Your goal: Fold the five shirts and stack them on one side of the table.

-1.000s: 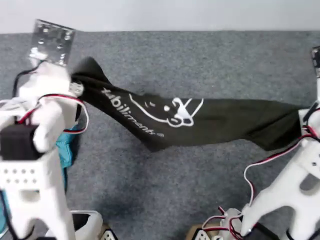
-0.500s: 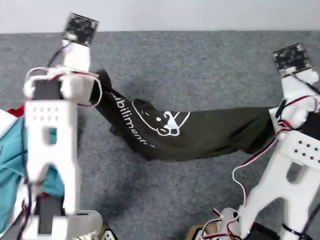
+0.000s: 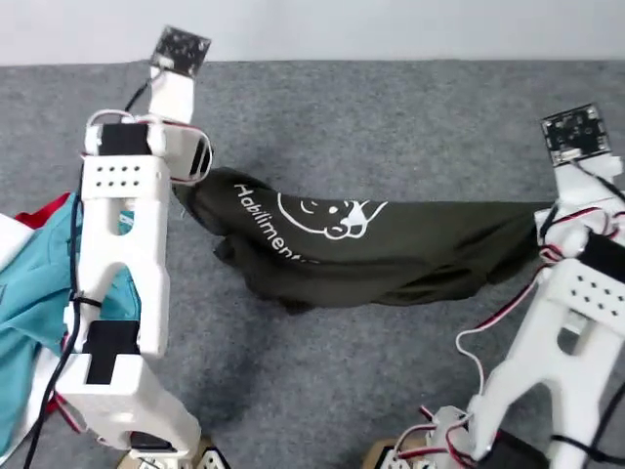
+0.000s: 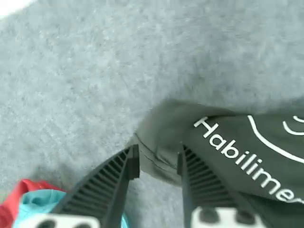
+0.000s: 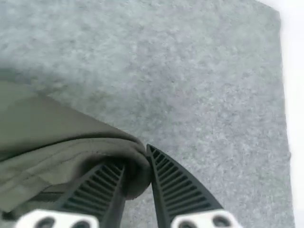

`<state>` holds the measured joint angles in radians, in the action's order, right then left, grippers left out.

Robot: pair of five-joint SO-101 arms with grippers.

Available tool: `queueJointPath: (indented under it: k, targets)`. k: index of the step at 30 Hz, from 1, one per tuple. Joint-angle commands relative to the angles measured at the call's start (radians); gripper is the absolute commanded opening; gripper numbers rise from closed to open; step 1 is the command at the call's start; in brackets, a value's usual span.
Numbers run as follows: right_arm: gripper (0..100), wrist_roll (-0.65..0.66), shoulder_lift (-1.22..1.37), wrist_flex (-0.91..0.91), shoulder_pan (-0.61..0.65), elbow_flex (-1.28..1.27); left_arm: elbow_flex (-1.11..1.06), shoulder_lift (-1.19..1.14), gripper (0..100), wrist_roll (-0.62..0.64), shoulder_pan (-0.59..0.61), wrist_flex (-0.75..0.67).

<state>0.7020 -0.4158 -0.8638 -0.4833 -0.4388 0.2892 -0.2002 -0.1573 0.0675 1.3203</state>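
Left tool [image 4: 157,156] lets go of one end of the dark shirt [image 3: 410,249], right tool [image 5: 134,159] pinches the other. Shirt held only by the right tool over the desk [image 3: 391,117]. Teal and red shirts [image 3: 29,293] beside left arm.

Light's even and diffuse, from overhead, plenty bright. The dark shirt [image 3: 410,254] drops a soft shadow on the grey table [image 3: 391,117] toward the near edge. My left arm [image 3: 122,244] shades the near-left corner faintly. White plastic reads brightest.

Dark olive shirt [image 3: 439,256], white print; grey table [image 3: 391,117]
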Motion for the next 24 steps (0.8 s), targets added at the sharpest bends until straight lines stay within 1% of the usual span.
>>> queueJointPath:
  k: [1,3,5,6,7,12,16,21,24]
  targets:
    - [1.0,0.008,0.035,0.071,-0.053,0.014,0.156,0.011,14,-0.015,-0.046,0.163]
    - [1.0,0.008,0.064,0.087,-0.077,0.014,0.229,0.011,14,-0.02,-0.083,0.278]
    - [1.0,0.008,0.082,0.088,-0.093,0.014,0.28,0.011,14,-0.061,-0.133,0.381]
    - [1.0,0.008,0.088,0.088,-0.094,0.014,0.295,0.011,14,-0.083,-0.167,0.425]
    - [1.0,0.008,0.088,0.088,-0.096,0.014,0.297,0.012,14,-0.094,-0.203,0.439]
    - [0.9,0.008,0.088,0.081,-0.099,0.012,0.183,0.046,8,-0.098,-0.362,0.433]
    - [0.9,0.008,0.088,0.079,-0.111,0.012,0.018,0.044,7,-0.098,-0.496,0.43]
    - [0.9,0.012,0.088,0.079,-0.154,0.011,-0.188,0.044,7,-0.098,-0.597,0.381]
    - [0.9,0.014,0.088,0.079,-0.179,0.011,-0.294,0.044,7,-0.098,-0.652,0.315]
